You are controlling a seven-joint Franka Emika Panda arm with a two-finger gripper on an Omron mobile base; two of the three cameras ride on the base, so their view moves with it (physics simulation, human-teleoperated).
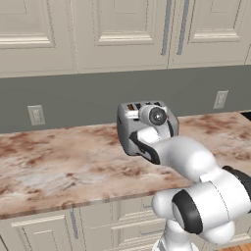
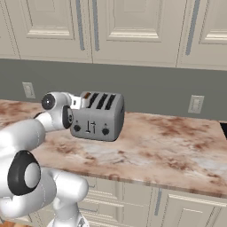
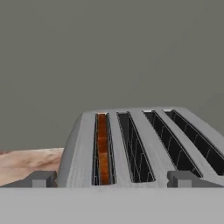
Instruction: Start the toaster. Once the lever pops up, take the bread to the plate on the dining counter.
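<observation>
Claw [image 3: 111, 179] hovers above toaster [image 3: 140, 148], bread [image 3: 102, 148] slotted left.

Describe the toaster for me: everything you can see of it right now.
The toaster is a boxy silver-grey unit with rounded corners, standing upright on the marble worktop near the grey back wall. Its front carries two black round knobs and two thin black levers. Four slots run along its top; the bread sits sunk in one end slot, the other three look empty. The gripper hangs open just above its front edge, apparently not touching it.
</observation>
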